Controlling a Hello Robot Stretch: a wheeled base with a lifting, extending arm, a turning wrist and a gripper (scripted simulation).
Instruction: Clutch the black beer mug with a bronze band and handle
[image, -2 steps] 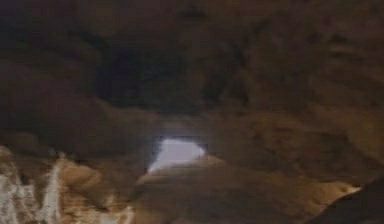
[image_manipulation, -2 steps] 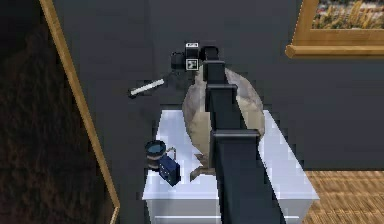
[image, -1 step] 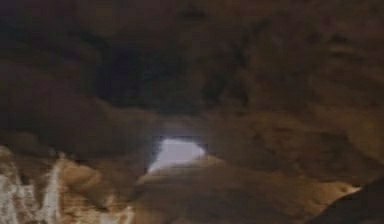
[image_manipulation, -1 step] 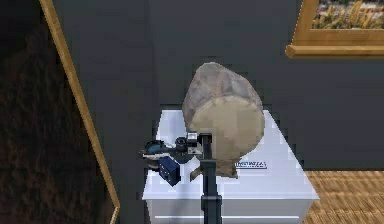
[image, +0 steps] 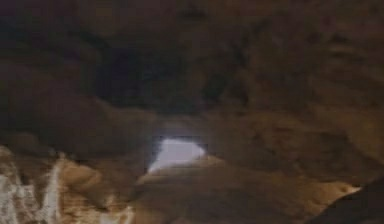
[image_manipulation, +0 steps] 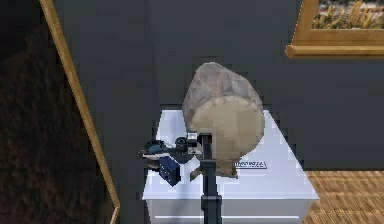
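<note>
The mug I cannot pick out for certain: a small dark blob (image_manipulation: 160, 160) on the left of the white cabinet (image_manipulation: 272, 182), right at the gripper (image_manipulation: 166, 157), may be it, but its shape and colour do not settle that. With the cabinet top lying behind the fingers, I cannot tell whether the gripper holds anything, nor whether it touches the blob. The arm (image_manipulation: 210, 198) rises from the near edge to that spot. Just right of it and farther back, a big tan, log-like lump (image_manipulation: 226, 105) lies on the cabinet and crowds the reach. Beyond stands a dark blue wall (image_manipulation: 130, 60), a gilt-framed picture (image_manipulation: 345, 25) far right, a wooden door frame (image_manipulation: 72, 95) left, and wood floor (image_manipulation: 350, 195) near right. Ahead of the robot, a dark brown mass (image: 190, 80) sits very close, with one bright gap (image: 177, 153) low at centre. I judge the step in hand to be the final approach or the grasp itself. The next move calls for confirming the target, then a straight lift clear of the top, keeping off the lump.
</note>
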